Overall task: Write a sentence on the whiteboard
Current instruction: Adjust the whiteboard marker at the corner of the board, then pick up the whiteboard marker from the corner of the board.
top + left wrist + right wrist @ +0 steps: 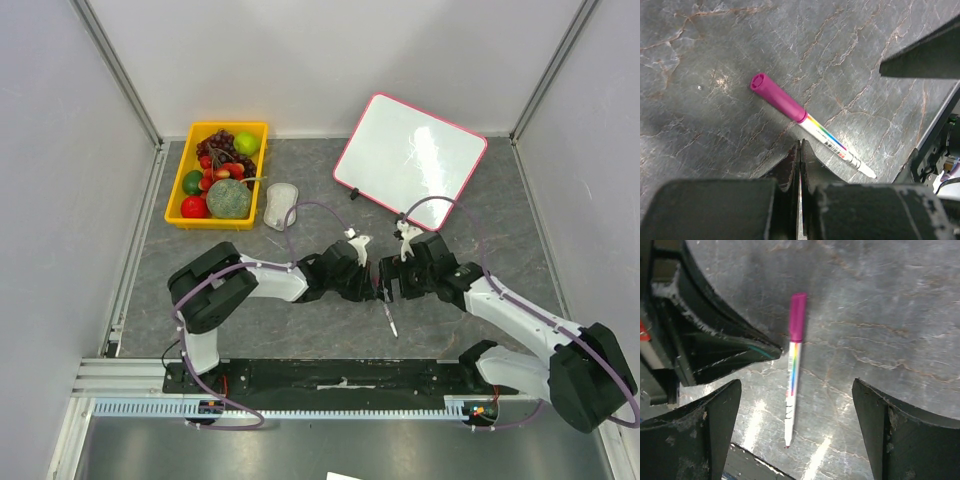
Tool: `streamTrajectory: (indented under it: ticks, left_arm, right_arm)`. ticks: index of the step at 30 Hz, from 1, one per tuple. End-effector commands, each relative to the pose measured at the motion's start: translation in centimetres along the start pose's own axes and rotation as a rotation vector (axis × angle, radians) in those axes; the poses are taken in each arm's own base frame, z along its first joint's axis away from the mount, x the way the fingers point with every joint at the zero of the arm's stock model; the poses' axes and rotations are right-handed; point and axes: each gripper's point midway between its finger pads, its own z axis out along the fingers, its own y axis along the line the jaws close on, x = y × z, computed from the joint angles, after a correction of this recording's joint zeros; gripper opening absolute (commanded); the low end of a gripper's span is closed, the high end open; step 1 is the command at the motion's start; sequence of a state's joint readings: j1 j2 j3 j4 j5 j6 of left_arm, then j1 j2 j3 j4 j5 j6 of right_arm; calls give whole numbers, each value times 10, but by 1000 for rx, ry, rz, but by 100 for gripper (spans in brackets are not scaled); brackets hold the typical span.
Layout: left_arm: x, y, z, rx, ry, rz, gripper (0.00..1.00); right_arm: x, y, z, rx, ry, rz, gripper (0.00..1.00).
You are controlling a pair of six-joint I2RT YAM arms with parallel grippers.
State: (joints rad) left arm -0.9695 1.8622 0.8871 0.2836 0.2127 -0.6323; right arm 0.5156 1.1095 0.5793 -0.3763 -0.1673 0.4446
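Whiteboard (410, 160): lay at the far right of the grey worktop (520, 210), turned at an angle, pink-red frame all round, glare across the glossy face. Could not tell any writing from the top view. Sat with its near corner close to the right hand, to the right of a yellow basket (225, 224) heaped with fruit, with a pale oblong object (280, 205) just beside that basket.

Marker (805, 120): rested flat on the worktop near the middle, magenta cap on, white barrel with a rainbow stripe. Touched neither hand.

Left hand (800, 150): pinched fully together with nothing in its grip, poised just beside the marker's barrel.

Right hand (796, 385): spread wide, 2 fingers (705, 430) on either side of the marker without contact, close to the left hand and facing it across the marker.
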Motion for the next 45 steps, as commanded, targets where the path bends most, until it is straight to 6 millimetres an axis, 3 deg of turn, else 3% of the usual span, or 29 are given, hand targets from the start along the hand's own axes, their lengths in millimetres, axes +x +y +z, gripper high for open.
streamTrajectory:
  ticks: [1,7,11,14,16,19,20,22,30,34,36,38,45]
  left_arm:
    - [24,35,-11,-95,68,-9,2]
    - [1,63,-74,-187,-37,-43,2]
    - [-11,79,-125,-272,-114,-41,8]
    - [-18,78,-157,-301,-172,-33,19]
    - [-21,74,-175,-307,-211,-33,33]
    - [-23,66,-194,-290,-254,-42,64]
    - [-23,64,-199,-285,-263,-48,70]
    - [-25,57,-208,-261,-287,-53,77]
    - [-43,33,-239,-215,-353,-11,87]
    - [-52,24,-248,-204,-360,25,88]
    - [-53,19,-251,-191,-355,38,88]
    - [-56,13,-253,-173,-352,48,88]
    - [-63,-12,-259,-78,-344,71,88]
  right_arm:
    - [2,11,1,12,-10,-30,98]
    - [6,13,7,68,10,-71,98]
    - [3,12,14,117,22,-111,86]
    - [3,6,21,175,43,-126,75]
    - [1,4,25,201,47,-132,65]
    - [3,5,31,229,60,-160,45]
    - [5,5,33,237,65,-166,37]
    - [9,2,37,267,79,-170,31]
    - [22,-14,44,349,120,-164,30]
    - [22,-11,49,334,125,-163,11]
    - [14,-6,49,326,103,-160,0]
    - [-3,3,46,305,58,-155,0]
    - [-100,58,6,166,-233,-68,0]
